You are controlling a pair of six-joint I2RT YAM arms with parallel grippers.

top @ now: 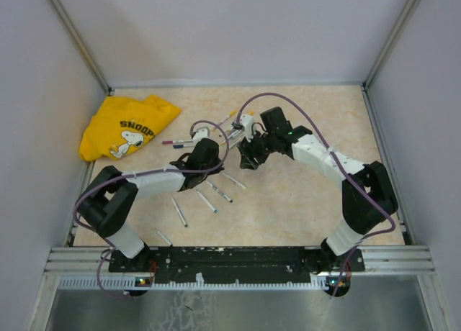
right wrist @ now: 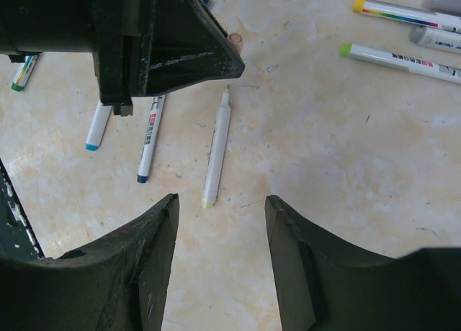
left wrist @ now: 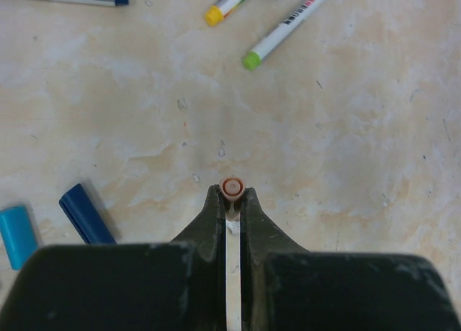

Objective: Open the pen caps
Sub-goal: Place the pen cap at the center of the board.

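Observation:
My left gripper [left wrist: 232,196] is shut on a small orange pen cap [left wrist: 232,186], pinched end-on at the fingertips just above the table. The right wrist view shows that same cap [right wrist: 233,38] at the left gripper's tip. My right gripper [right wrist: 222,201] hangs open over an uncapped white pen barrel [right wrist: 216,147] lying on the table, with nothing between its fingers. Two loose caps, dark blue [left wrist: 86,214] and light blue [left wrist: 18,234], lie to the left. Pens still wearing a yellow cap [left wrist: 214,15] and a green cap [left wrist: 251,59] lie further off. In the top view both grippers [top: 193,158] [top: 248,158] meet mid-table.
A yellow printed cloth [top: 126,126] lies at the back left. Several uncapped barrels [top: 212,201] are scattered near the front of the table. Two more uncapped pens [right wrist: 148,137] lie left of the right gripper. Grey walls enclose the table on three sides.

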